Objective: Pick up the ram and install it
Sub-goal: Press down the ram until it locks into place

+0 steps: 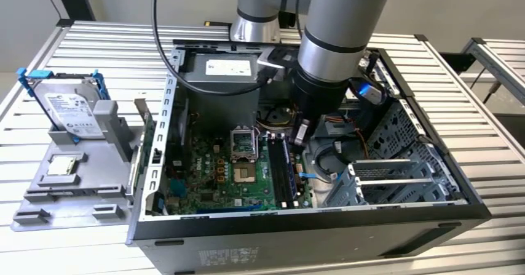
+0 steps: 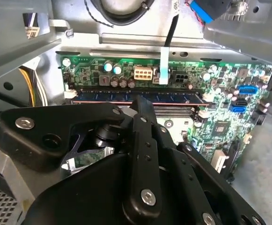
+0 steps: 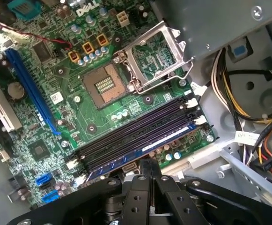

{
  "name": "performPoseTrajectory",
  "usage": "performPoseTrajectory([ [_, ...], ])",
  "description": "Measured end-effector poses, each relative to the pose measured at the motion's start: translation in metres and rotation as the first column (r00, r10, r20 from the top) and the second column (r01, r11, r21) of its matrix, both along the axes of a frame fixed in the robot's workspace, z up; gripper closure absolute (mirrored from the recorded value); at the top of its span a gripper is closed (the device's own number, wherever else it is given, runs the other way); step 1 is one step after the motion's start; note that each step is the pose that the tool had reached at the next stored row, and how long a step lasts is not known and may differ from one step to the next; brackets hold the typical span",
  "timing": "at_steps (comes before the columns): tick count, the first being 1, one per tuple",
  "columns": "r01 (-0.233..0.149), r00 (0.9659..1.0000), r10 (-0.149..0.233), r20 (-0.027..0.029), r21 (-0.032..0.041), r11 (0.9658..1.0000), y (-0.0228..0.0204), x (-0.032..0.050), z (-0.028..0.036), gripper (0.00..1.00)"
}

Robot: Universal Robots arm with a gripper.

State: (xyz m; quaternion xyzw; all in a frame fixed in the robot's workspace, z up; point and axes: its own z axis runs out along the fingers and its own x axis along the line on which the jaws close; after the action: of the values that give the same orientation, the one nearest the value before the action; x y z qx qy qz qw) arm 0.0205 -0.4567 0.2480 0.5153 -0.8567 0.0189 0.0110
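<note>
On the exterior view's left, a grey tray (image 1: 74, 186) on the slatted worktop (image 1: 98, 47) holds a silver hard drive (image 1: 70, 106) in blue brackets and a small square processor chip (image 1: 64, 164). To its right stands the open computer case (image 1: 311, 226) with the green motherboard (image 1: 221, 183) inside. Over the memory slots (image 1: 279, 173) the arm reaches down, and the gripper (image 1: 299, 136) sits just above the ram (image 1: 283, 164). In the second wrist view the ram (image 2: 140, 97), a blue stick, lies in its slot, with the gripper (image 2: 143, 105) pinched shut directly over its top edge. In the first wrist view the ram (image 3: 145, 151) is in the slot nearest the gripper (image 3: 148, 165).
</note>
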Motion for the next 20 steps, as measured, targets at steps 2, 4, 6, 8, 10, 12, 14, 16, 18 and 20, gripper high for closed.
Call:
performPoseTrajectory([
  [2,-0.021,0.9998,0.021,0.0000,0.0000,0.9998,0.0000,0.0000,0.0000,1.00],
  [4,-0.041,0.9992,0.041,0.0000,0.0000,0.9992,0.0000,0.0000,0.0000,1.00],
  [6,-0.061,0.9981,0.061,0.0000,0.0000,0.9981,0.0000,-0.0001,0.0000,1.00],
  [8,-0.084,0.9965,0.084,0.0000,0.0000,0.9965,0.0000,-0.0001,0.0000,1.00],
  [10,-0.106,0.9943,0.106,0.0000,-0.0001,0.9943,0.0000,-0.0001,0.0000,1.00],
  [12,-0.133,0.9911,0.133,0.0000,-0.0001,0.9911,0.0000,-0.0001,0.0000,1.00],
  [14,-0.160,0.9871,0.160,-0.0001,-0.0001,0.9871,0.0000,-0.0001,0.0000,1.00],
  [16,-0.195,0.9807,0.195,-0.0001,0.0000,0.9807,0.0000,-0.0001,0.0000,1.00],
  [18,-0.214,0.9768,0.214,-0.0001,-0.0001,0.9768,0.0000,-0.0001,0.0000,1.00],
  [20,-0.231,0.9731,0.231,-0.0001,-0.0001,0.9731,0.0000,-0.0001,0.0000,1.00],
])
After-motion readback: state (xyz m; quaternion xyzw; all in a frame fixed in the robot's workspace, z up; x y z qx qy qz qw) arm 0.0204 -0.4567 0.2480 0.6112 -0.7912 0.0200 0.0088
